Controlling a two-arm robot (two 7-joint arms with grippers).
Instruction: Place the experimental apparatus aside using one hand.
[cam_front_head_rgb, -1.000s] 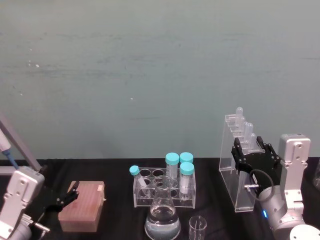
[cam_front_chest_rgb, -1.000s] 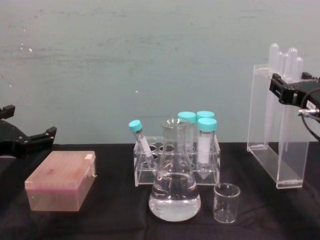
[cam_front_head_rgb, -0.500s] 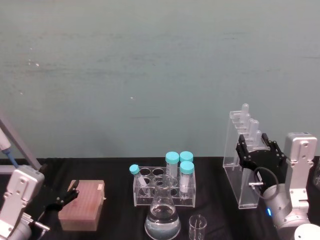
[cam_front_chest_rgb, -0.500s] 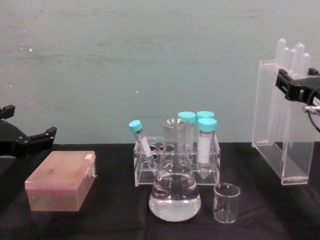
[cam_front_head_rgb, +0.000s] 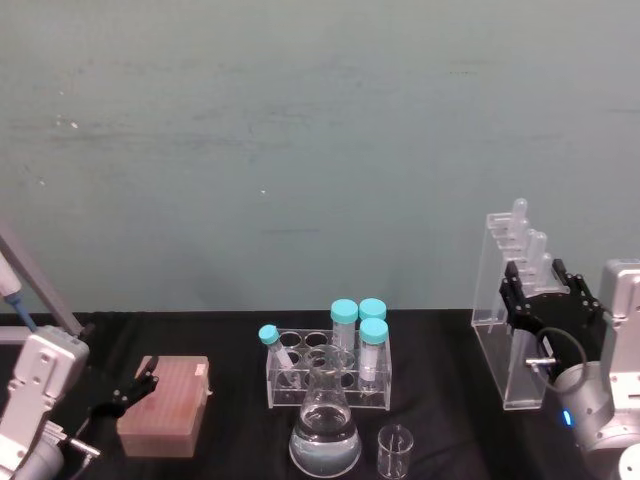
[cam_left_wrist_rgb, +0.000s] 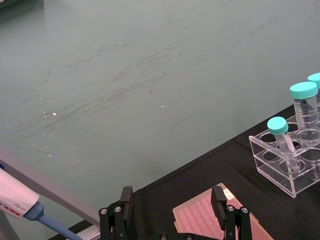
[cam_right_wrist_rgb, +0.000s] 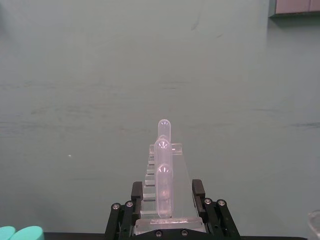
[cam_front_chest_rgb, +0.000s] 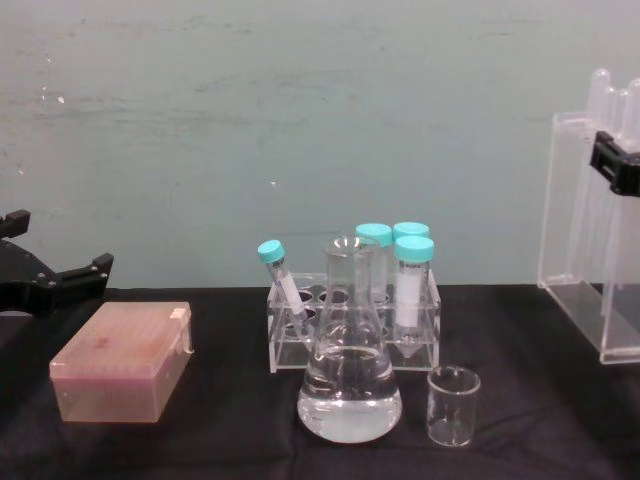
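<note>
Teal-green wall (cam_front_head_rgb: 300, 120) backs a table draped in black cloth (cam_front_chest_rgb: 200, 455), and the labware stands along the front of it. The right gripper (cam_front_head_rgb: 543, 292) is at the far right of the scene, clamped on the acrylic stand (cam_front_head_rgb: 490, 300), with one black finger on each side of its narrow upper part. Gripping high and from both sides looks meant to hold so tall and thin a piece upright so that the tubes (cam_right_wrist_rgb: 165, 185) stay seated. The stand is well right of the other glassware, which fits its being set aside, though I cannot tell whether its base rests on the cloth or hangs just above it. It is a clear, tall, slim frame with a sloping front and a flat foot. The long frosted tubes rise in a stepped row, and their rounded ends stand above its top edge. The flask (cam_front_chest_rgb: 349, 385) stands at centre front, partly filled with clear liquid, and the small empty beaker (cam_front_chest_rgb: 453, 405) is just to its right. Both appear untouched and would presumably be moved next. Just behind them is a rack (cam_front_chest_rgb: 290, 345) of teal-capped tubes. The left gripper (cam_left_wrist_rgb: 172, 197) hangs idle at the far left with its claw spread open, beside the pink tip box (cam_front_chest_rgb: 122, 362), leaving the work to one arm.
</note>
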